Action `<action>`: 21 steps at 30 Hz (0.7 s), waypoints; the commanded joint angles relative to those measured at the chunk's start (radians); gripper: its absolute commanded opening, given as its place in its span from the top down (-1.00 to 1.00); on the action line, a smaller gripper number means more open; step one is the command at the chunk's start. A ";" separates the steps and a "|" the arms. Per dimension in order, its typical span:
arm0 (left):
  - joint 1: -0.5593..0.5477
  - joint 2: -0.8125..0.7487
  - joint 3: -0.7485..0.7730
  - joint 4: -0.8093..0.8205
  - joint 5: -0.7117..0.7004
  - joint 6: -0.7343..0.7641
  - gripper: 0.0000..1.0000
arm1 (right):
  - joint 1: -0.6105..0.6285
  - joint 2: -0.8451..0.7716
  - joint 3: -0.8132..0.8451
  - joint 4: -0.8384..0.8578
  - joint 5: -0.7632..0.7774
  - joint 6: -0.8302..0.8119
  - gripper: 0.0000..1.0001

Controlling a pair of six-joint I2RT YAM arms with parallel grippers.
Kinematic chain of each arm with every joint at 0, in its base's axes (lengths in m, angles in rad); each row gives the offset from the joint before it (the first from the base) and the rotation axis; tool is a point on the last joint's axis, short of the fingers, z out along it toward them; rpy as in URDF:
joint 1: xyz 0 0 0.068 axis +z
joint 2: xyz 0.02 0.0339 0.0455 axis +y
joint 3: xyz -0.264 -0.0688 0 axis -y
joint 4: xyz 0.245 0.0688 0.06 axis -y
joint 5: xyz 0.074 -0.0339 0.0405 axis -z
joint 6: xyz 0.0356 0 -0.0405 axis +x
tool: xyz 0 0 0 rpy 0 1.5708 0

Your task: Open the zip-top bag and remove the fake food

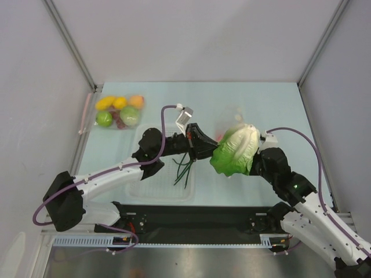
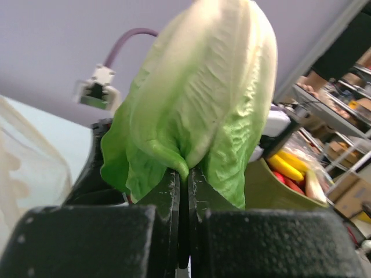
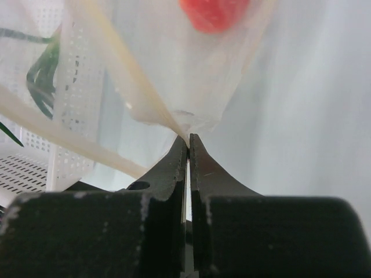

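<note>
My left gripper (image 1: 208, 152) (image 2: 188, 174) is shut on the leafy edge of the green lettuce head (image 1: 235, 152) (image 2: 197, 92) and holds it in the air at the table's middle. My right gripper (image 1: 253, 160) (image 3: 188, 138) is shut on an edge of the clear zip-top bag (image 1: 233, 119) (image 3: 174, 75), which hangs lifted behind the lettuce. A red tomato (image 3: 214, 11) (image 1: 219, 136) is still inside the bag. Thin dark-green stalks (image 1: 184, 168) (image 3: 40, 75) lie in the white basket (image 1: 156, 188). The bag's pale plastic also shows at the left of the left wrist view (image 2: 23, 168).
A clear pouch (image 1: 119, 111) of yellow, orange and green fruits with a pink strip edge (image 1: 87, 113) lies at the back left. The white perforated basket (image 3: 35, 168) sits under the left arm near the front. Grey walls enclose the table on three sides.
</note>
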State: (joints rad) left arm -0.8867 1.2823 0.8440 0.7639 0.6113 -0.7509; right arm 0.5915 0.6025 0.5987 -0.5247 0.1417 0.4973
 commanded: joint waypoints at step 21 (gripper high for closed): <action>0.212 -0.383 0.058 -1.047 -0.605 0.416 0.99 | -0.032 0.039 0.052 0.060 -0.013 -0.008 1.00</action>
State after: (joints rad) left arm -0.6945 0.8997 0.9054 -0.0231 0.1833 -0.4194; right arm 0.5659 0.6327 0.6109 -0.5179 0.1349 0.4969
